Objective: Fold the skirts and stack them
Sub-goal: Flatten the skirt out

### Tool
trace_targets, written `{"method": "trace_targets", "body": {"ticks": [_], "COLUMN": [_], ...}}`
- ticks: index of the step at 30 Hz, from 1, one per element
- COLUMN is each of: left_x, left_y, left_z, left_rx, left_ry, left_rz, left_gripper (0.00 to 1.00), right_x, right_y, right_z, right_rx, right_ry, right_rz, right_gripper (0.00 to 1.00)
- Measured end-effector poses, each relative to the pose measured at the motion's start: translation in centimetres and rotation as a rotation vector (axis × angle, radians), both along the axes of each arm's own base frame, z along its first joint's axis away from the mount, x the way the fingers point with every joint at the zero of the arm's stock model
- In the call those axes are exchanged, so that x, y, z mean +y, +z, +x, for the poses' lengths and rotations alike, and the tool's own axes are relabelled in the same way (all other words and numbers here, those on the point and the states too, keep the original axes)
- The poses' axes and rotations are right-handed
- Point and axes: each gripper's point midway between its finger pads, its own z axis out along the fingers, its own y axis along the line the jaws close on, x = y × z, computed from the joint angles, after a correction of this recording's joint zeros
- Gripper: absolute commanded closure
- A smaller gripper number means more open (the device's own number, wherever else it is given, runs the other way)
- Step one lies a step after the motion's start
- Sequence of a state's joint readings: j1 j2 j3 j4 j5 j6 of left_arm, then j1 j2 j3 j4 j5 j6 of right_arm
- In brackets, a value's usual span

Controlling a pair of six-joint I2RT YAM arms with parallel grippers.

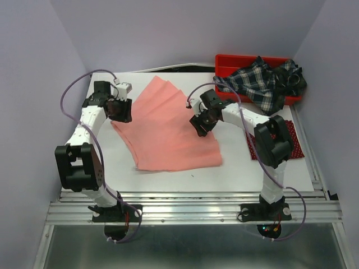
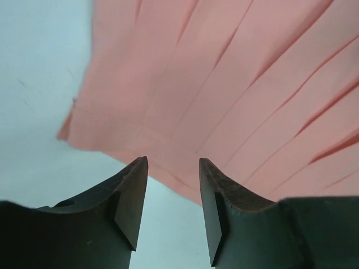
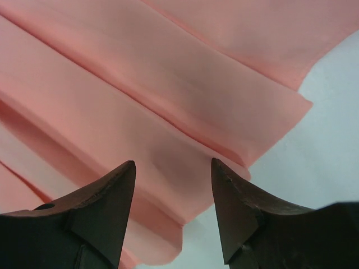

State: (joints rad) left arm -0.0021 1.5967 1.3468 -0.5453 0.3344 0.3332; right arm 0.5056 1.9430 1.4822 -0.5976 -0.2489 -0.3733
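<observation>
The salmon-pink skirt [image 1: 168,131] lies spread flat and pleated in the middle of the table. My left gripper [image 1: 120,110] is open at its left edge; in the left wrist view the skirt [image 2: 224,84] starts just beyond the gripper [image 2: 173,168], which is empty. My right gripper [image 1: 201,124] is open over the skirt's right side; in the right wrist view the gripper [image 3: 174,171] hovers above the layered edge of the skirt [image 3: 168,101]. The plaid skirt [image 1: 263,81] is bunched in the bin. The dark red dotted skirt [image 1: 294,140] lies at the right, partly hidden by the right arm.
The red plastic bin [image 1: 224,60] stands at the back right corner. Purple walls close in the table on the left, back and right. The white table [image 1: 112,168] ends at a metal rail in front.
</observation>
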Motion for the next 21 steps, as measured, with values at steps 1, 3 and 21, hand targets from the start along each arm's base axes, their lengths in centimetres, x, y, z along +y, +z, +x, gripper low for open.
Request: {"method": "trace_targets", "body": {"ticks": [1, 3, 21], "left_x": [0.6, 1.9, 1.7], "left_y": [-1.0, -3.8, -12.6], "left_z": [-0.9, -3.0, -6.8], "left_rx": [0.029, 0.117, 0.399], "left_ry": [0.026, 0.092, 0.262], "left_rz": [-0.03, -0.087, -0.447], "left_gripper": [0.49, 0.48, 0.52], "right_x": [0.0, -0.1, 0.4], "right_y": [-1.1, -2.5, -1.5], "right_z": [-0.1, -0.4, 0.3], "right_rx": [0.023, 0.058, 0.044], "right_ry": [-0.011, -0.031, -0.091], "right_rz": [-0.015, -0.032, 0.007], "right_gripper": [0.38, 0.38, 0.37]}}
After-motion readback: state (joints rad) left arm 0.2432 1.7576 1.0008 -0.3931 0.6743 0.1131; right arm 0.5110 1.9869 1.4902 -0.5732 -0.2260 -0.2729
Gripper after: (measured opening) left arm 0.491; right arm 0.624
